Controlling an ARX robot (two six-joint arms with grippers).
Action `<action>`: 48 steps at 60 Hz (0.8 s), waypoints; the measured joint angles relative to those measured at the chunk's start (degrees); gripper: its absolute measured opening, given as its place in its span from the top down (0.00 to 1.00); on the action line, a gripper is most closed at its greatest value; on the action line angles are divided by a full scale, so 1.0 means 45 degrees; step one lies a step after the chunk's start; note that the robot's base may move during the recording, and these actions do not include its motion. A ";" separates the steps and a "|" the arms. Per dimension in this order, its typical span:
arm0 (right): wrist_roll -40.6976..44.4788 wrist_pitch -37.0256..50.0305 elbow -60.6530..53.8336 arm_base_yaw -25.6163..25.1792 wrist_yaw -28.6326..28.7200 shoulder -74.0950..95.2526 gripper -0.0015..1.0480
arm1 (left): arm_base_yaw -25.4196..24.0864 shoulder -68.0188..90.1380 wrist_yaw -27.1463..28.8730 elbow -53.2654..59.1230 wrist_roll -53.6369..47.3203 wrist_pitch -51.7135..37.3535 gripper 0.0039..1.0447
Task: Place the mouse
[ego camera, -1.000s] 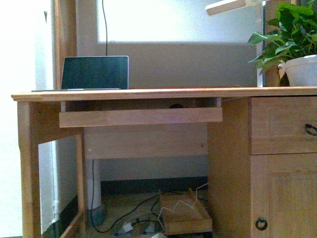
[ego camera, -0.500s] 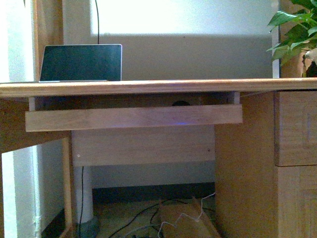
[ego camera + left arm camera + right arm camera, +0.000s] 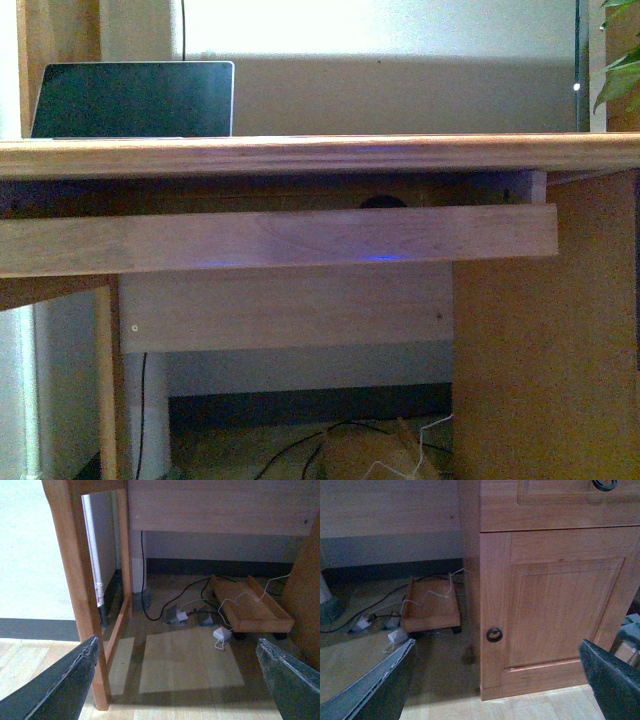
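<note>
The mouse [image 3: 380, 201] shows only as a small dark rounded top, peeking over the front board of the pull-out tray [image 3: 270, 240] under the desk top [image 3: 320, 155]. Neither arm appears in the front view. In the left wrist view my left gripper [image 3: 175, 680] is open and empty, low above the floor by the desk's left leg [image 3: 80, 595]. In the right wrist view my right gripper [image 3: 495, 685] is also open and empty, low in front of the cabinet door [image 3: 555, 605]. The mouse is in neither wrist view.
A laptop [image 3: 130, 100] stands open on the desk at the left, and plant leaves [image 3: 620, 75] hang at the right edge. Under the desk lie cables, a white adapter [image 3: 222, 633] and a low wooden trolley [image 3: 250, 607]. The cabinet door has a ring handle [image 3: 494, 634].
The front view has closed in on the desk: the tray and desk top look larger, and the plant and drawer have slid off to the right.
</note>
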State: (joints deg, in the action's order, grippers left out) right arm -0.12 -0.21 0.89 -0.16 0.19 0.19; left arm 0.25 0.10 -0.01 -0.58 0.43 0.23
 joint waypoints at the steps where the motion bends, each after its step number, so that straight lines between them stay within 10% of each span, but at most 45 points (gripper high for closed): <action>1: 0.0000 0.0000 0.0000 0.0000 0.0000 0.0000 0.07 | 0.0000 0.0000 0.0005 0.0000 0.0000 0.0000 0.07; 48: -0.0005 0.0000 0.0000 0.0000 0.0000 -0.0005 0.07 | 0.0000 0.0000 0.0010 0.0000 0.0000 0.0000 0.07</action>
State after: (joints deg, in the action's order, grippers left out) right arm -0.14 -0.21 0.89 -0.16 0.19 0.16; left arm 0.25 0.10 0.03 -0.58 0.43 0.23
